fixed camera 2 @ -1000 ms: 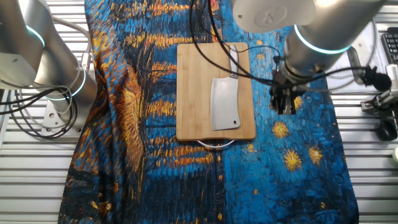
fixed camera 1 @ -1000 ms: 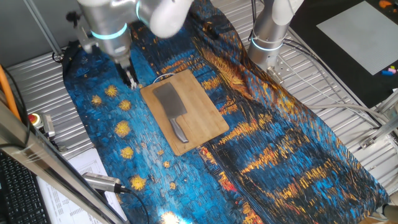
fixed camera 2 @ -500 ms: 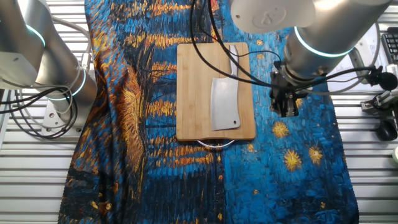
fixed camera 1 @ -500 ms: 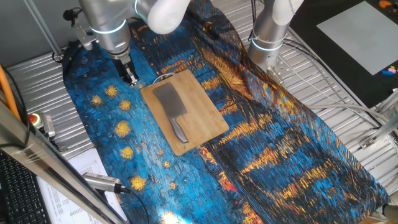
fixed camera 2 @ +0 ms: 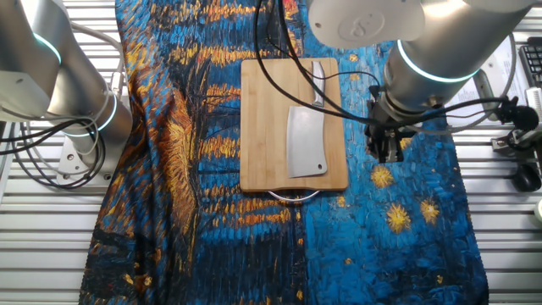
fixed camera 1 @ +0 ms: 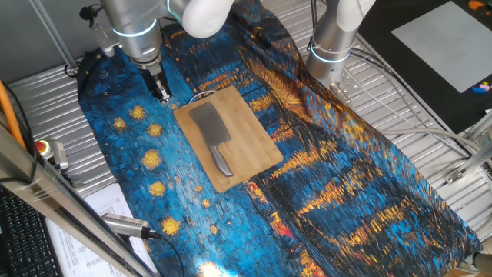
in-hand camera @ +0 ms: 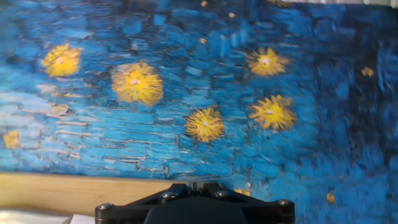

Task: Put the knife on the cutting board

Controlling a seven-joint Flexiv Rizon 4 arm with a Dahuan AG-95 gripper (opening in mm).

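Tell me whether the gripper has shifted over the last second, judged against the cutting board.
Yes. The gripper has drifted slightly away from the cutting board corner with the wire loop, over the blue cloth; the knife lies unmoved on the board.

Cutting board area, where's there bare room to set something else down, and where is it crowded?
The cutting board has a bare strip beside the knife, on the side away from the gripper. The painted cloth lies open beyond the board's handle end. It is tight between the board's edge and the gripper, and near the wire loop.
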